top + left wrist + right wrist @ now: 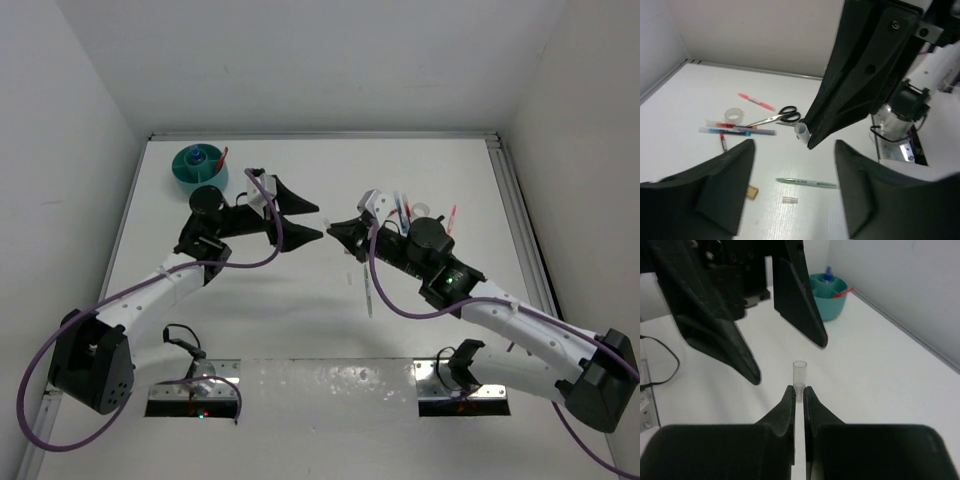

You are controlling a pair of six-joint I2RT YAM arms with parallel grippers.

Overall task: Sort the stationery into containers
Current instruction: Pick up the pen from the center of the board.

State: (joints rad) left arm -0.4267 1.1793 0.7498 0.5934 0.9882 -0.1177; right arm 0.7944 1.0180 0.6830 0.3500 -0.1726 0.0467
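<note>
The spread left gripper (306,221) faces the right gripper (333,228), teal tub (186,176) behind.

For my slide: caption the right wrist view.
Right gripper pinching clear tube, open left gripper opposite, teal tub behind.

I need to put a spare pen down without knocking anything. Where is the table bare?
Bare: the far strip between the tub and the right rail, and the near middle left of the green pen. Crowded: beside the right gripper, shut on a clear cap, where scissors, tape roll and pens lie.
</note>
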